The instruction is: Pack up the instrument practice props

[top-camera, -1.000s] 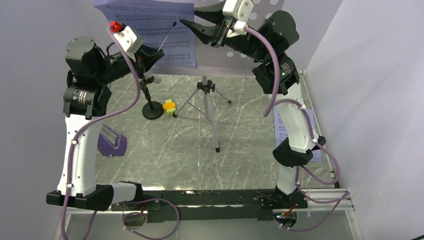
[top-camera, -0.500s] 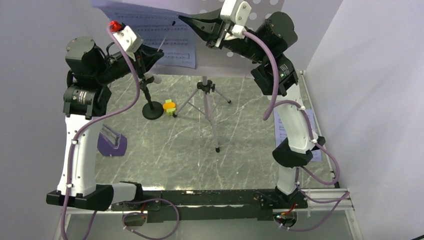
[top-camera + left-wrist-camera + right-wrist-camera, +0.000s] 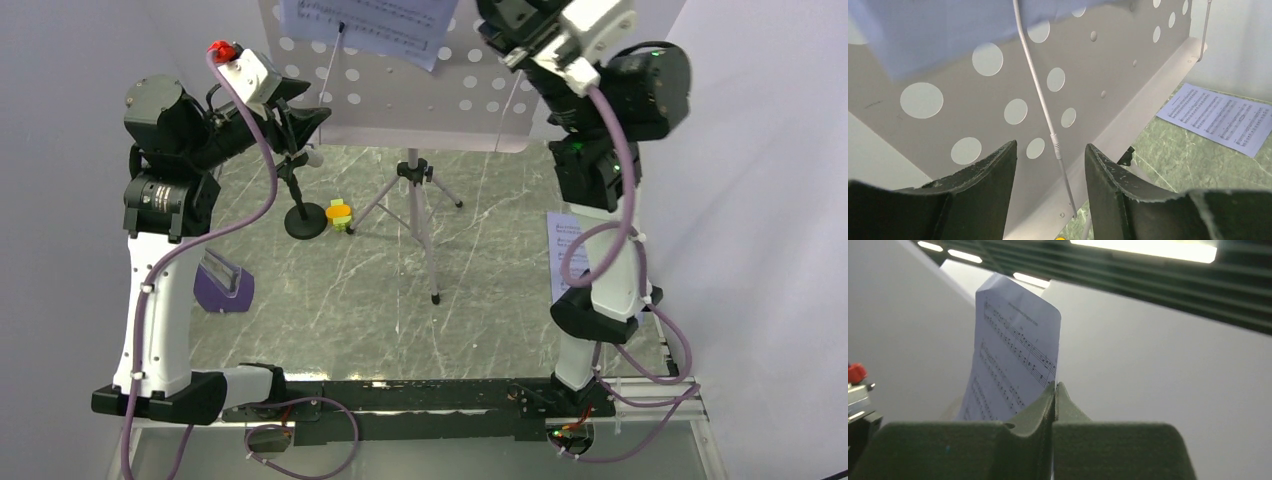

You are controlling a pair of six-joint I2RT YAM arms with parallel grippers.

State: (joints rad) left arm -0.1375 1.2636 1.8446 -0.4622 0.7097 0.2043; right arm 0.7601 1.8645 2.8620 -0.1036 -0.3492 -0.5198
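Above the marbled desk (image 3: 330, 300), the right end effector (image 3: 1054, 388) clamped a white sheet-music page (image 3: 1013, 350), and the left end effector (image 3: 1049, 147) stood open facing the grey perforated music stand (image 3: 1088, 65).

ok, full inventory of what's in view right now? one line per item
grey perforated metal music stand on tripod legs: 1, grey, back centre of table, upright
held white sheet-music page: 1, white, pinched in right gripper, raised by the stand's top
loose white sheet-music page: 1, white, flat on table by right arm
silver microphone on black round-base stand: 1, left of the tripod
small orange-and-yellow-green block: 1, between microphone base and tripod
purple wedge metronome: 1, table's left edge
grey-green marbled table: 1
left gripper: black, open, facing the stand's desk
right gripper: black, shut on the held page
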